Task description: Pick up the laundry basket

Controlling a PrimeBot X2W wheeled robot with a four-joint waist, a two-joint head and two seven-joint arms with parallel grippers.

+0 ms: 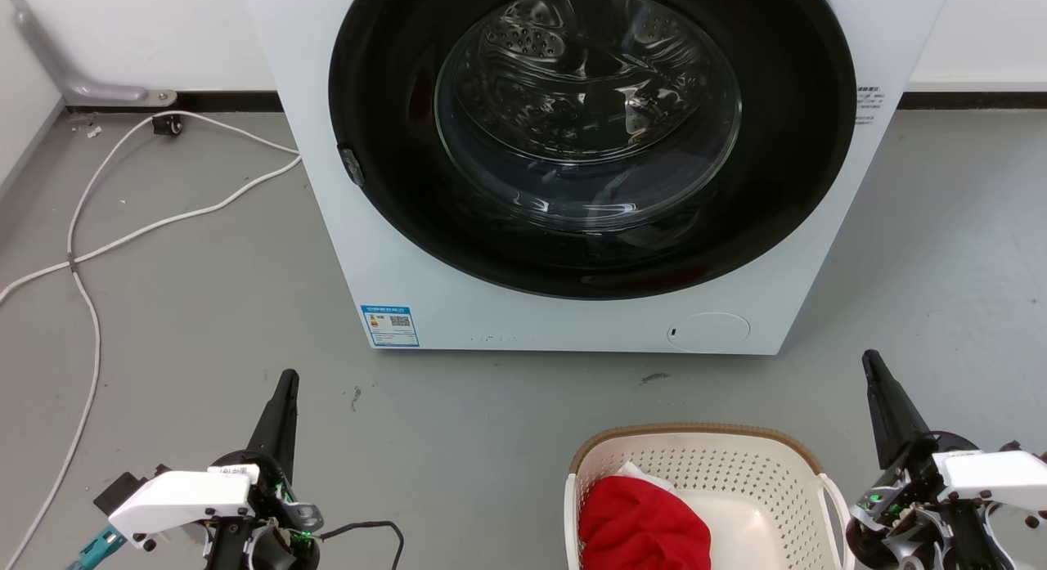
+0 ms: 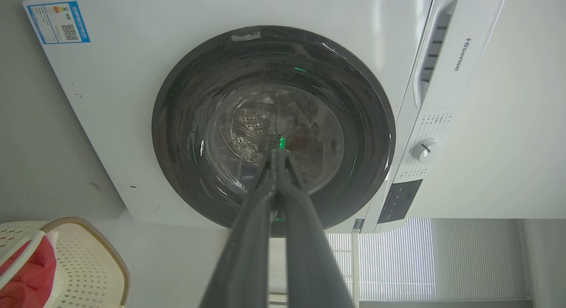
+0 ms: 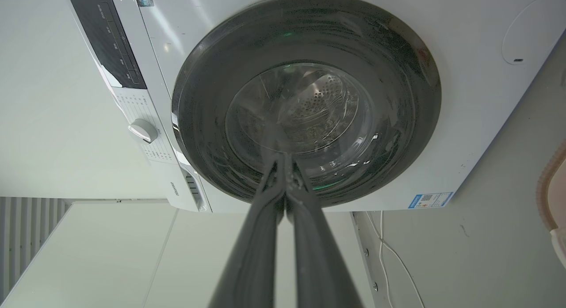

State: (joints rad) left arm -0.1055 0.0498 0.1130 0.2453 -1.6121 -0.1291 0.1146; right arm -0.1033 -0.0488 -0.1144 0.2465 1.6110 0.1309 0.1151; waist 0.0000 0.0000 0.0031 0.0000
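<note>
The laundry basket (image 1: 736, 480) stands on the grey floor at the bottom of the head view, cream-white, perforated, with a brown rim. A red garment (image 1: 642, 525) lies in its left half. The basket's corner (image 2: 88, 250) also shows at the lower left of the left wrist view, and a sliver of its rim (image 3: 548, 193) at the right edge of the right wrist view. My left gripper (image 1: 288, 379) hovers well left of the basket, fingers pressed together, empty. To the basket's right, my right gripper (image 1: 869, 359) is likewise shut and empty.
A white front-loading washing machine (image 1: 393, 251) with a dark round door stands directly ahead, behind the basket. White cables (image 1: 82, 259) trail across the floor at the left. Bare floor lies between both grippers and the machine.
</note>
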